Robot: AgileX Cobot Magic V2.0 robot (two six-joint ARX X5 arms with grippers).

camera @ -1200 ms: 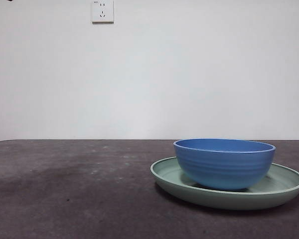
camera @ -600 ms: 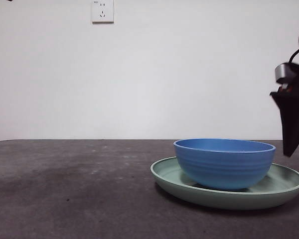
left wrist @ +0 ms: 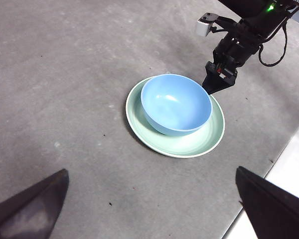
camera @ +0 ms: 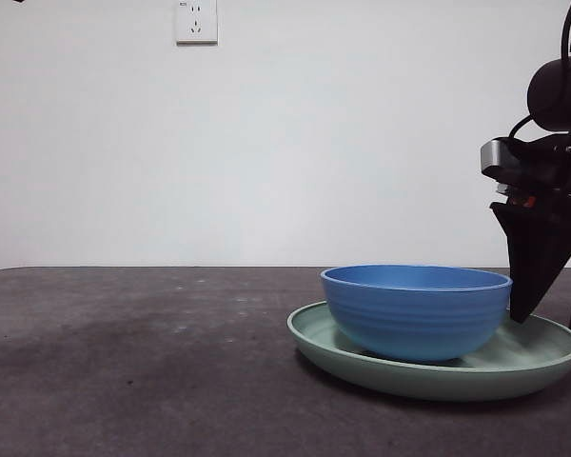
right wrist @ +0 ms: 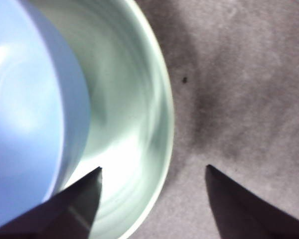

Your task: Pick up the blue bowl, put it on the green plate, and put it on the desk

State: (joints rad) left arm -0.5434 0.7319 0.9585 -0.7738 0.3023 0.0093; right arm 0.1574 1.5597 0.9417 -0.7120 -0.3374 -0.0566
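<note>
I see the blue bowl [camera: 416, 312] sitting inside the green plate [camera: 536, 354] on the tabletop [camera: 133, 371], off-centre toward nine o'clock in the front view. My right gripper [right wrist: 152, 172] straddles the plate's three o'clock rim, fingers [right wrist: 72, 201] spread and grasping nothing. My left gripper [left wrist: 152, 177] hangs high, fingers released.
</note>
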